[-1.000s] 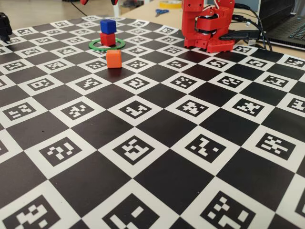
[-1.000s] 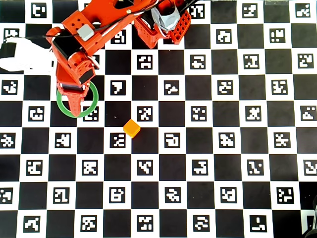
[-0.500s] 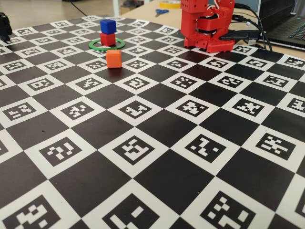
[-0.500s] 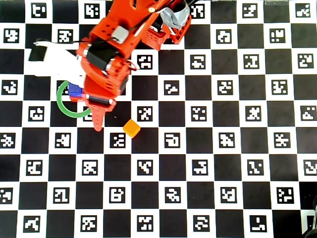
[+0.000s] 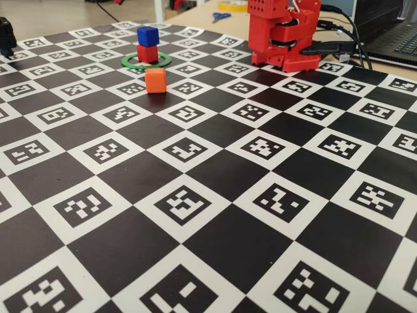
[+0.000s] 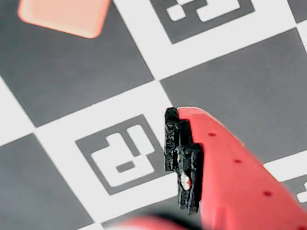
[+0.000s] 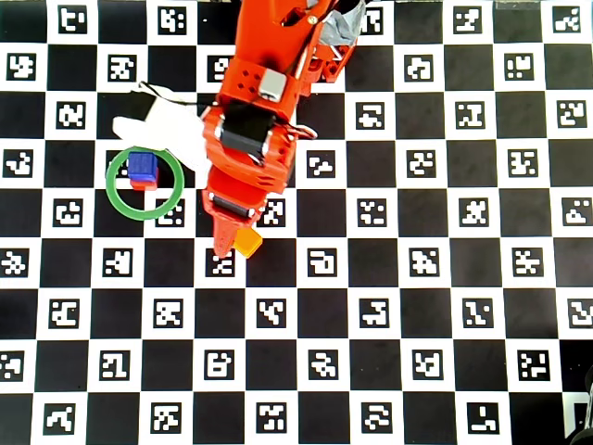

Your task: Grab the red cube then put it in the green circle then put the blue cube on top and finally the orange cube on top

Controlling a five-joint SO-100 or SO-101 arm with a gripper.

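Observation:
The blue cube [image 5: 148, 36] sits on the red cube [image 5: 147, 53] inside the green circle [image 5: 161, 62]. In the overhead view the blue cube [image 7: 142, 166] covers most of the red cube [image 7: 145, 184] inside the green circle [image 7: 112, 190]. The orange cube [image 5: 155, 79] stands alone on the board, in front of the ring. From above, my gripper [image 7: 223, 245] points down beside the orange cube [image 7: 249, 243], just to its left. The wrist view shows one red finger with a black pad [image 6: 182, 155] over a marker, nothing against it, and the orange cube [image 6: 62, 17] at the top left.
The arm's red base [image 5: 283, 39] stands at the back right of the checkered marker board [image 5: 215, 176]. Scissors [image 5: 221, 15] and a laptop [image 5: 391, 32] lie beyond the board's far edge.
In the overhead view the arm has swung right from over the green circle to beside the orange cube. The blue cube stays on the red cube, now uncovered.

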